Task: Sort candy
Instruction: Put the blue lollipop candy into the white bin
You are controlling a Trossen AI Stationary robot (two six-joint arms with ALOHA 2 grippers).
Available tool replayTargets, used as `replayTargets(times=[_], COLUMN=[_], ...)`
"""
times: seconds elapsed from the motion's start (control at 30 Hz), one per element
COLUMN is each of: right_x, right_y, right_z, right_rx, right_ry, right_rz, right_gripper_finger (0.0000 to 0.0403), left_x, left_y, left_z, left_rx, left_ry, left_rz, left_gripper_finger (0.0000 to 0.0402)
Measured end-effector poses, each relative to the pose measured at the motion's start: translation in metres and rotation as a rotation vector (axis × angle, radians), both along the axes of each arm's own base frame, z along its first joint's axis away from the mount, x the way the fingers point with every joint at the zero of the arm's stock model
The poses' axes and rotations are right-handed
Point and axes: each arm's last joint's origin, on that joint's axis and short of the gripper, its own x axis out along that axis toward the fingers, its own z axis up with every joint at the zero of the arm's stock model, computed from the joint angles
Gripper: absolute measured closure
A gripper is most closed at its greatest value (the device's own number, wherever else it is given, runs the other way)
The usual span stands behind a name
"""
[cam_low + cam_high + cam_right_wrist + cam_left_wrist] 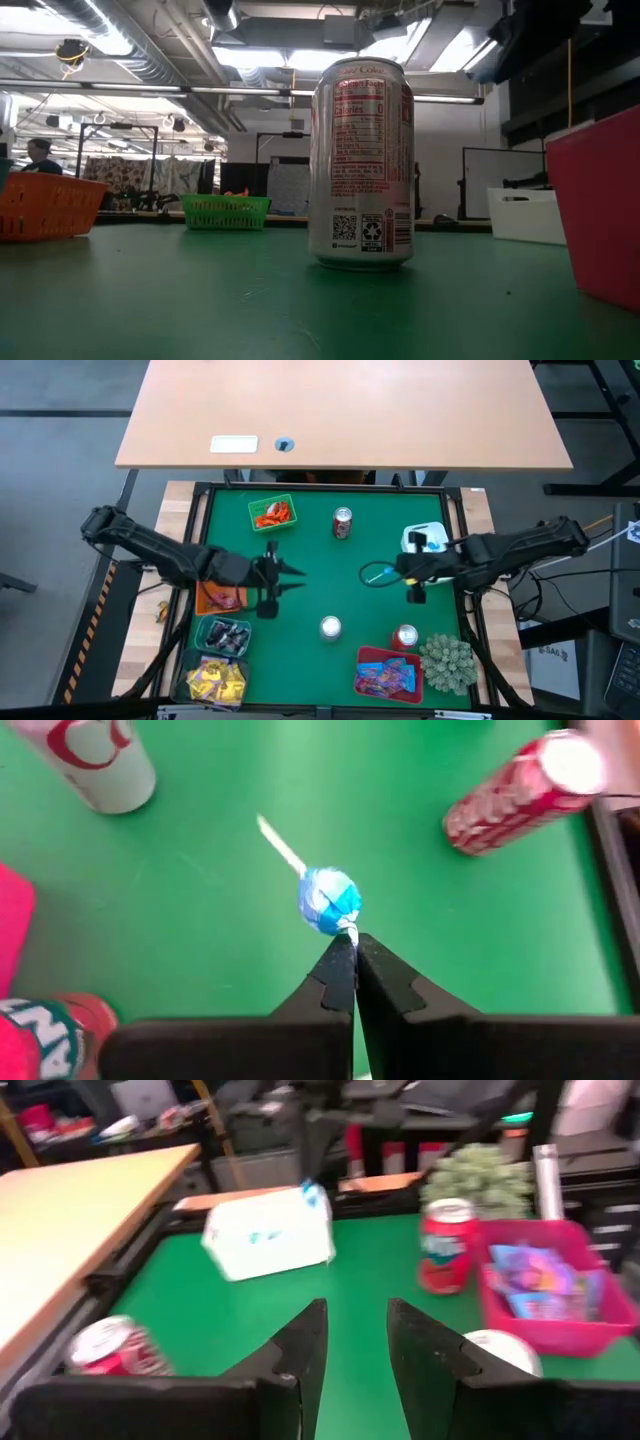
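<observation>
At the tips of the right gripper [351, 948], pressed together on its wrapper twist, hangs a blue lollipop [329, 901], apparently the last candy unsorted, while the half-spread left gripper [290, 579] waits empty.

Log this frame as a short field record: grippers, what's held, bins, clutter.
right gripper: shut, pinching the wrapper twist of a blue-wrapped lollipop with a white stick, above the green mat
left gripper: open, empty, over the mat's left-centre
white bin: far right, blue candy inside
green basket: far left, orange-red candy
orange basket: under the left arm
clear tub, dark wrappers: near left
clear tub, yellow wrappers: near-left corner
pink tray: near right, blue and purple packets
clutter: three red-and-silver drink cans, spiky grey-green plant
</observation>
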Motion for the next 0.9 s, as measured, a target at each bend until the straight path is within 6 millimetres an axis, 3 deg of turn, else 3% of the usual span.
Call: replayTargets(times=[0.23, 0.63, 0.73, 0.9], right_x=[-0.032, -0.089, -0.101, -0.121], right_y=[-0.01, -0.025, -0.029, -0.037], right_z=[0.017, -0.016, -0.018, -0.01], right_rx=[-0.023, 0.065, 0.082, 0.074], right_ry=[-0.111, -0.23, -0.284, -0.426], right_rz=[-0.041, -0.141, -0.15, -0.238], right_gripper_finger=[0.04, 0.04, 0.04, 0.04], left_x=[-0.031, -0.1, -0.112, -0.127], left_y=[0.028, 0.031, 0.033, 0.041], left_z=[0.015, 0.045, 0.042, 0.016], left_rx=[0.04, 0.022, 0.028, 0.019], left_ry=[0.068, -0.011, -0.041, -0.069], left_rz=[0.064, -0.005, 0.025, 0.118], left_gripper_finger=[0.0304, 0.0304, 0.0304, 0.0304])
